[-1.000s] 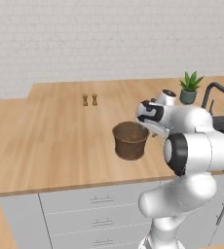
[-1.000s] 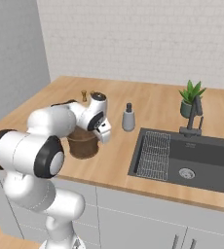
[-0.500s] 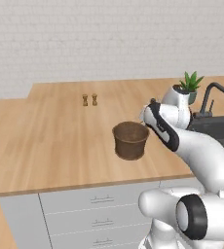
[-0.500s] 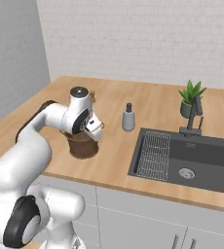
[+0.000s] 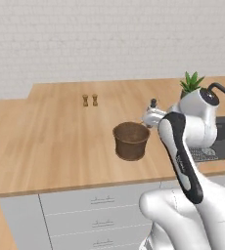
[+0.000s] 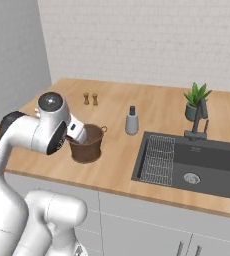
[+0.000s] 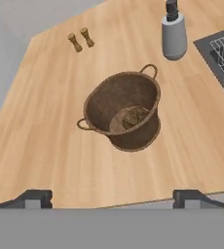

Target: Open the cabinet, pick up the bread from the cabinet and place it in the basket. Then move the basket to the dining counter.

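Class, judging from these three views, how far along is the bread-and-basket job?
Done: the bread lies inside the basket, which stands on the dining counter near the soap bottle. In hand: nothing; the gripper is open above the basket. Left: seemingly nothing.

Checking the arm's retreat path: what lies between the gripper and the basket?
Bare wood counter alone, per the hand view, between gripper and basket.
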Robot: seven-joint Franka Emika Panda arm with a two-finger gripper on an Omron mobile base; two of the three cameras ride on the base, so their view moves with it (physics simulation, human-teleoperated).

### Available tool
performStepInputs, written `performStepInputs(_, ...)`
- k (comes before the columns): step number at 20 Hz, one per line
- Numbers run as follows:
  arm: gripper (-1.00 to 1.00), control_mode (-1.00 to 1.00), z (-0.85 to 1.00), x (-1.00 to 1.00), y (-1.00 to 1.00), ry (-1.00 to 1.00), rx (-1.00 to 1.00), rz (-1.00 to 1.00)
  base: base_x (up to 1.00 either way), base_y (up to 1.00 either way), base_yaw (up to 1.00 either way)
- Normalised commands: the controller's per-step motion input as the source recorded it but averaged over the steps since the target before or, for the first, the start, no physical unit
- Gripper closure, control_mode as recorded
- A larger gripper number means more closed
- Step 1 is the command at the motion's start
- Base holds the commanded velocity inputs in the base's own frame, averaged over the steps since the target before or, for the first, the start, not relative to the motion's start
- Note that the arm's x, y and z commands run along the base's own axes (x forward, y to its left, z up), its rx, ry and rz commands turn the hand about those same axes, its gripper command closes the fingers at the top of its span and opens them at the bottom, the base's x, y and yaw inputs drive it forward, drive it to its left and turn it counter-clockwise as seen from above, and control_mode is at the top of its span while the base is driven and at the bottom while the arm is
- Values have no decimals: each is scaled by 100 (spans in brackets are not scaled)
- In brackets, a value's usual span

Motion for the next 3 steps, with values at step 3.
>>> performStepInputs(3,-100,-100,70,-65,57,-38,0,9,0,0,0)
